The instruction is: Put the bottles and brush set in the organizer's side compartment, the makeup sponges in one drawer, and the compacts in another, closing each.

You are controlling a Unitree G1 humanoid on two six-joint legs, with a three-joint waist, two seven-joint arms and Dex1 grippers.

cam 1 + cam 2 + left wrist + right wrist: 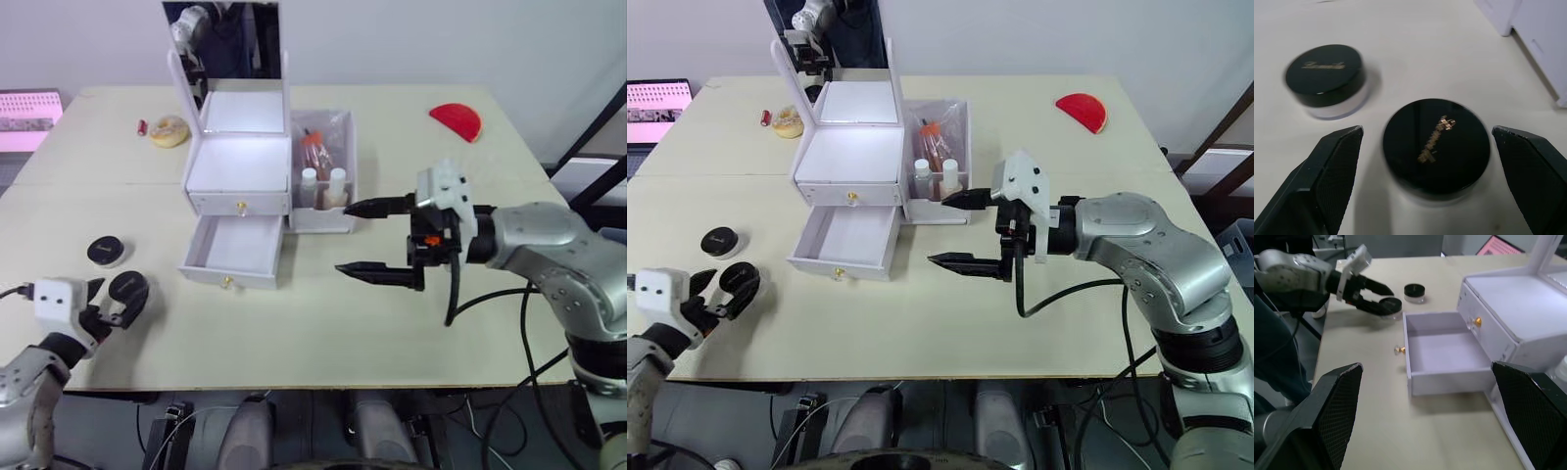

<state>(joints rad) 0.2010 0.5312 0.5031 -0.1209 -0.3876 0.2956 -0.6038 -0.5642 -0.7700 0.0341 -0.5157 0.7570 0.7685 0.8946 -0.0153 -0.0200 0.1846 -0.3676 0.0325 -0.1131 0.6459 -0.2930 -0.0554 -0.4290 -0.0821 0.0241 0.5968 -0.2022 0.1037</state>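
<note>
Two black round compacts sit at the table's left front. My left gripper [116,297] is open, its fingers either side of the nearer compact [1436,147] with a gap on each side. The other compact [105,251] lies just beyond it. The white organizer [238,162] has its upper drawer shut and its lower drawer [237,247] pulled out and empty. Its side compartment [345,211] holds two white-capped bottles [336,184] and the bagged brush set [315,147]. My right gripper [345,238] hovers open just right of the organizer, empty. The makeup sponges are out of view.
A red half-round piece [456,119] lies at the far right. A tan round item [168,130] and a small red thing [142,126] lie left of the organizer's mirror [223,39]. A pink screen [27,119] stands beyond the left edge.
</note>
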